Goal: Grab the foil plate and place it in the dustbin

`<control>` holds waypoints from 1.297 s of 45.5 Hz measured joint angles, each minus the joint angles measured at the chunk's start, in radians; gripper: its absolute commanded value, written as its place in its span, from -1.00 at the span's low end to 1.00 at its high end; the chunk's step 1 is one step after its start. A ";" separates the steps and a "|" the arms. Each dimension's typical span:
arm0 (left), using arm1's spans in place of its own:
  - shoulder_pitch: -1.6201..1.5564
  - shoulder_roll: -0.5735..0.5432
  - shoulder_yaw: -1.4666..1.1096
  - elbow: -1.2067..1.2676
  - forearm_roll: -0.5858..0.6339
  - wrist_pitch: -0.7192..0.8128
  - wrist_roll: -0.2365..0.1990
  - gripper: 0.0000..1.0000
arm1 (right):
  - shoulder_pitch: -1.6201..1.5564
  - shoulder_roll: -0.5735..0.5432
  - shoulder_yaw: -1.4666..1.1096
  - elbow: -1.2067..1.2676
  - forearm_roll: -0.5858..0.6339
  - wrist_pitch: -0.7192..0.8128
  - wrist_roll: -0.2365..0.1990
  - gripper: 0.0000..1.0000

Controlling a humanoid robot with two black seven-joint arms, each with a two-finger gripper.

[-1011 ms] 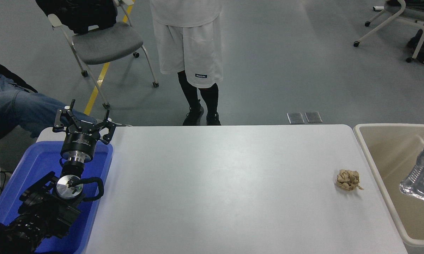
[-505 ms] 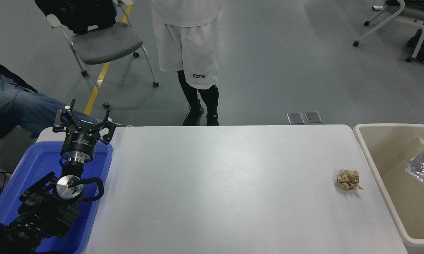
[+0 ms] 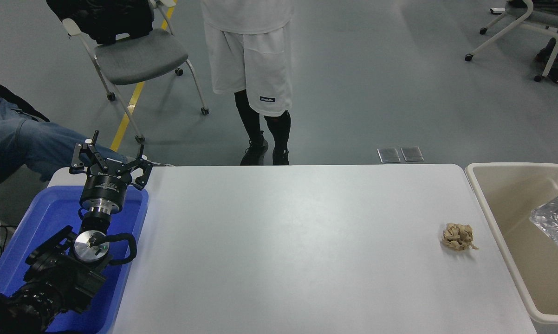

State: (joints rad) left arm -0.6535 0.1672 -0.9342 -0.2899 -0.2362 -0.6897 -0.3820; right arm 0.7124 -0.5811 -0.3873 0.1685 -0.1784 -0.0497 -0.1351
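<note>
1. At the lower left of the frame the left arm lies parked over the blue plastic tub [image 3: 37, 218], its black links rising from the bottom corner and pointing away from the camera.
2. The left gripper [image 3: 109, 155] sits at the end of that arm, above the tub's far edge near the table's far-left corner; its fingers are spread apart and nothing is between them.
3. The white table [image 3: 283, 241] fills the middle of the frame. A small crumpled tan paper wad [image 3: 457, 236] rests on it at the right, near the edge that borders the bin.
4. Just beyond the table's right edge stands the dustbin [image 3: 506, 204], beige with a thick rounded rim and a tan interior, running from mid-right to the lower right corner.
5. The foil plate [image 3: 557, 225] shows at the far right edge of the frame, over the dustbin's interior, tilted and partly cut off by the picture's border. Whether it touches the bin's inside cannot be told.
6. The right arm and its gripper are outside the frame, so whether that gripper is gripping the plate cannot be told. The plate is well apart from the left gripper, across the full width of the table.
7. Farther back, on the grey floor beyond the table's far edge, a person [image 3: 253, 55] in white shorts stands at top centre.
8. A grey chair [image 3: 137, 58] is at the upper left.
</note>
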 measured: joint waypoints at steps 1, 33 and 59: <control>0.000 0.000 0.000 0.000 0.000 0.000 0.000 0.98 | -0.001 0.001 0.000 0.000 0.000 -0.003 0.000 -0.67; 0.000 0.000 0.000 0.000 0.000 0.000 0.000 0.98 | -0.009 0.018 0.004 0.006 0.003 -0.201 0.001 0.99; 0.000 0.000 0.000 0.000 0.000 0.000 0.000 0.98 | 0.112 -0.042 -0.018 0.154 -0.096 -0.126 -0.004 0.99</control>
State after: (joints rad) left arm -0.6535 0.1672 -0.9342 -0.2900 -0.2362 -0.6893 -0.3820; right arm 0.8244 -0.6227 -0.4051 0.3228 -0.2749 -0.1761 -0.1391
